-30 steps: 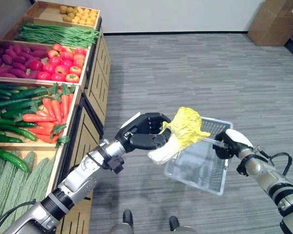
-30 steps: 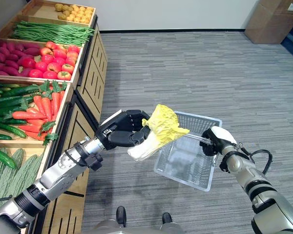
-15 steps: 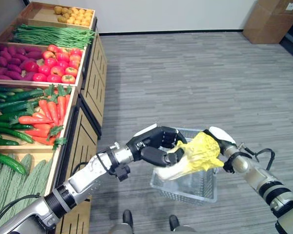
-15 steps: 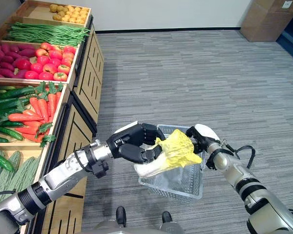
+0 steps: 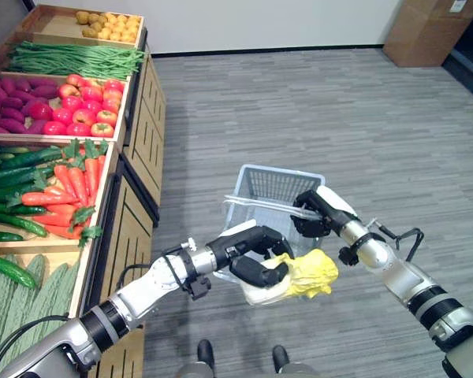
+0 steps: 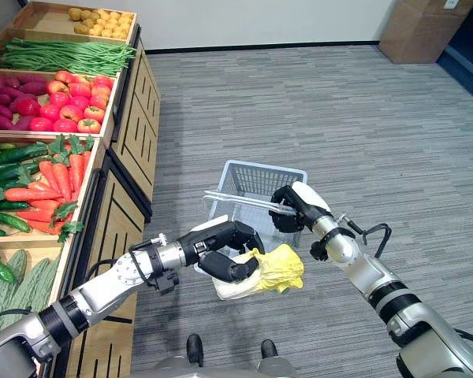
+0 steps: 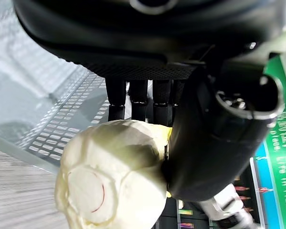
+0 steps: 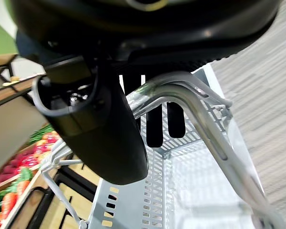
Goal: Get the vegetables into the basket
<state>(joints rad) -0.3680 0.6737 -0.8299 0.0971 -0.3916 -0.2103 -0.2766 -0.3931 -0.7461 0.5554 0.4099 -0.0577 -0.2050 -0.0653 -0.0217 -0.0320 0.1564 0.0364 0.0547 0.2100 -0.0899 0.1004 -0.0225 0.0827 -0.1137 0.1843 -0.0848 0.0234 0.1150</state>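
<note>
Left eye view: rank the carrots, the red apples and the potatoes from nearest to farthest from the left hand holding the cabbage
From the left hand gripping the cabbage:
1. Carrots, shelf crate to its left.
2. Red apples, next crate back.
3. Potatoes, farthest crate.

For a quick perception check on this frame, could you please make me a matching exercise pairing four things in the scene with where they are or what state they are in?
Things:
1. cabbage
2. basket
3. carrots
4. cardboard box

Places or states:
A. lying in a wooden shelf bin
B. held by its handle in the right hand
C. standing on the floor by the far wall
D. gripped in the left hand, outside the basket

Pairs: 1-D, 2-B, 3-A, 4-C
</note>
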